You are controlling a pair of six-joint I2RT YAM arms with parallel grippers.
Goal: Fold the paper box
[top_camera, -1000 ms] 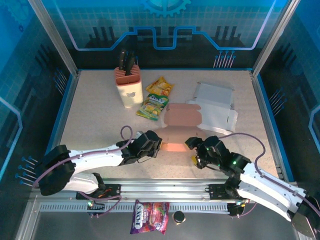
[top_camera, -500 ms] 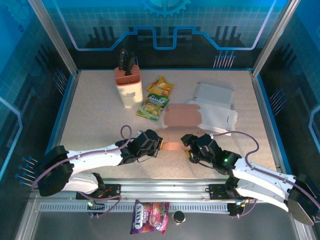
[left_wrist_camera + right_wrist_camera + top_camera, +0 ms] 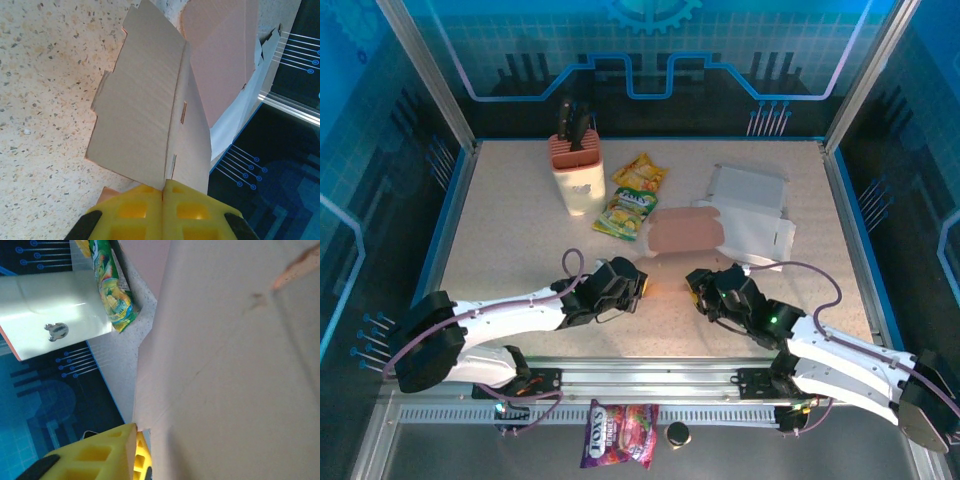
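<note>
A red and purple candy bag (image 3: 620, 435) lies nearest the viewer, behind both hands and off the front of the speckled tabletop (image 3: 510, 230).

On the tabletop, the left hand (image 3: 625, 285) and the right hand (image 3: 700, 285) face each other, near together, with the near part of the pinkish-brown paper box (image 3: 685, 230) between them. The left hand is clamped tight on the box. In its wrist view the yellow fingers (image 3: 140, 200) press together on a creased edge, and a slotted panel rises from them. The right hand is at the box's opposite side. In its wrist view a broad panel of the box lies right up against it, and I cannot tell whether it is gripping or merely touching.

The rest of the box lies flat just beyond both hands. A flat white carton (image 3: 750, 215) lies beyond the right hand, touching the far side of the box. A green snack packet (image 3: 628, 212) lies beyond the left hand, and a yellow snack packet (image 3: 640, 172) is just past that.

Farthest from the left hand stands a cream knife block (image 3: 578, 175) with a salmon top. It holds dark-handled knives (image 3: 570, 118), upright in its slots.
</note>
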